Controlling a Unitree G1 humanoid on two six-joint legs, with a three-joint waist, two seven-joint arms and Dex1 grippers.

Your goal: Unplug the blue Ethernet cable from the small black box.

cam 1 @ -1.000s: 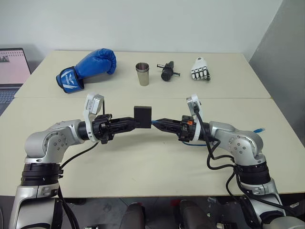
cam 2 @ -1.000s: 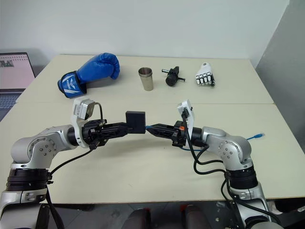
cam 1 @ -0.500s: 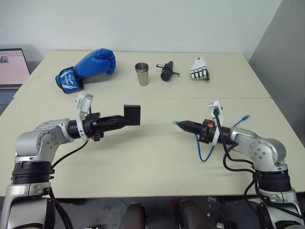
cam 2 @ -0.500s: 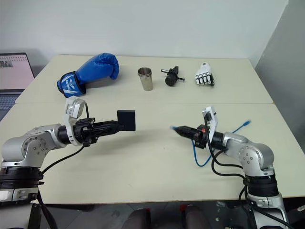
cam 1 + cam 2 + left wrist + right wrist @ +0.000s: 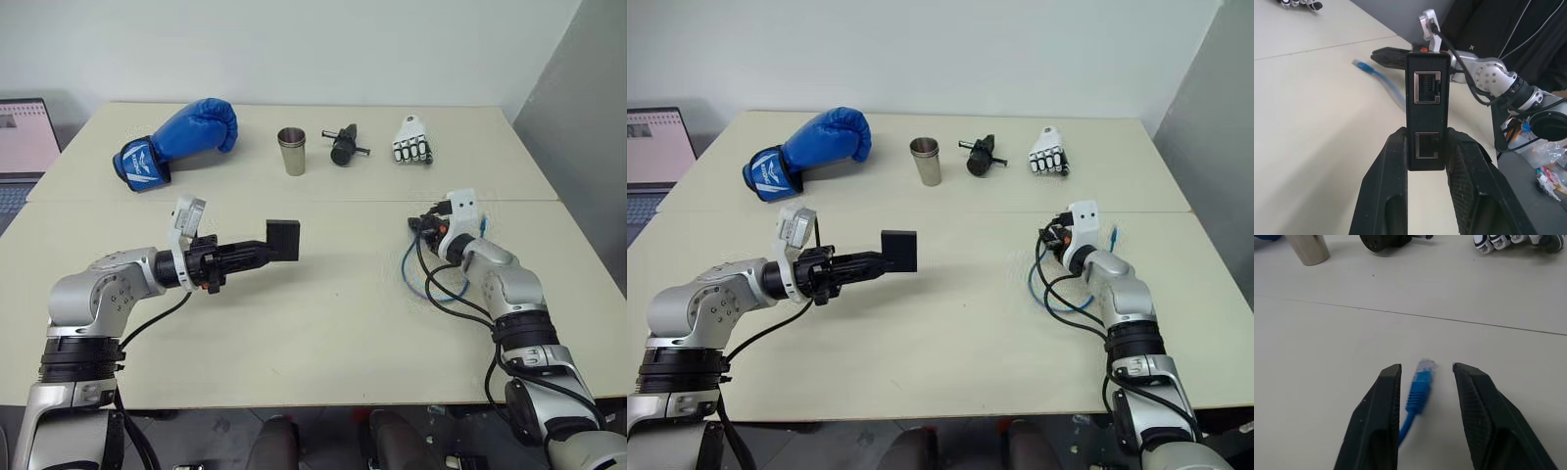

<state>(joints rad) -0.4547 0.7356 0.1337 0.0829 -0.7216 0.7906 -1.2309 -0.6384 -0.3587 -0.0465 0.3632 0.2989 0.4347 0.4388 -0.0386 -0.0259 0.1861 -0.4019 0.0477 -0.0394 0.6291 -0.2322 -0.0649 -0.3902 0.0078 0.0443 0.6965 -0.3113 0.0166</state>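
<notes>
The bench (image 5: pixel 323 323) is being used as the resting place for everything not in hand; along its far edge a blue boxing glove (image 5: pixel 181 137), a metal cup (image 5: pixel 292 152), a black cylindrical gadget (image 5: pixel 343 147) and a white robotic hand (image 5: pixel 411 142) are lying well apart from the work.

The small black box (image 5: pixel 283 241) is being held above the bench by the left gripper (image 5: pixel 1426 161), whose fingers are clenched on its lower end. It is being kept level, with two ports turned back toward the left arm, probably so that the box was braced against the pull. In the left wrist view both ports are seen empty.

The blue Ethernet cable (image 5: pixel 416 269) is lying loose on the bench at the right, in a curl just beside the right arm. Its plug (image 5: pixel 1421 382) is seen between the fingers of the right gripper (image 5: pixel 1425 396), which are spread apart and not pressing it, so the cable is judged to be released and the unplugging done.

Compared with a second ago, the plug is no longer seated in the box: then the two grippers were close together at the middle with the cable joined to the box. Since then the right gripper has been carried out to the right and opened, while the box has been kept almost where it was.
</notes>
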